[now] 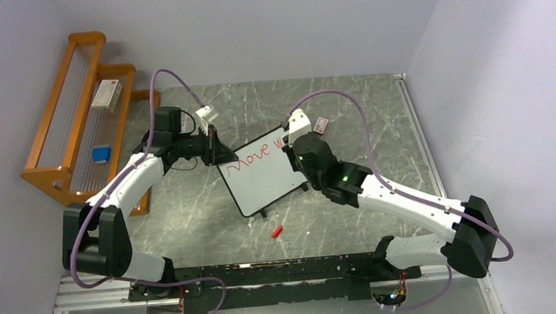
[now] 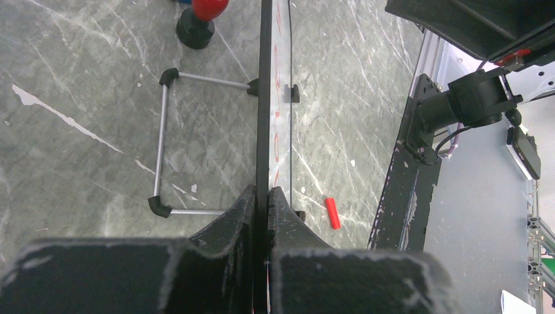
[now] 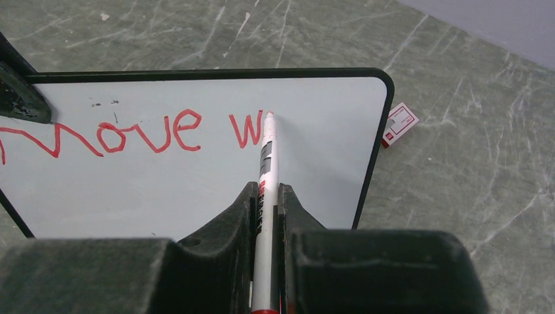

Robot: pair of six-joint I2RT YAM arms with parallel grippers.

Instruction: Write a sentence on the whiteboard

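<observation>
The whiteboard [image 1: 265, 174] stands tilted in the table's middle, with "Move w" in red on it. My left gripper [image 1: 216, 148] is shut on the board's upper left edge; the left wrist view shows the frame edge-on [image 2: 264, 98] between my fingers [image 2: 264, 196]. My right gripper [image 1: 294, 144] is shut on a white marker [image 3: 267, 170] whose tip touches the board [image 3: 196, 183] at the end of the red "w". A red marker cap [image 1: 276, 230] lies on the table in front of the board, also in the left wrist view [image 2: 333, 212].
A wooden rack [image 1: 77, 120] stands at the far left with a small box [image 1: 107, 95] and a blue item [image 1: 101, 153] on it. A small red-and-white card [image 1: 322, 125] lies right of the board, also in the right wrist view [image 3: 400, 123]. A wire stand [image 2: 163, 144] sits behind the board.
</observation>
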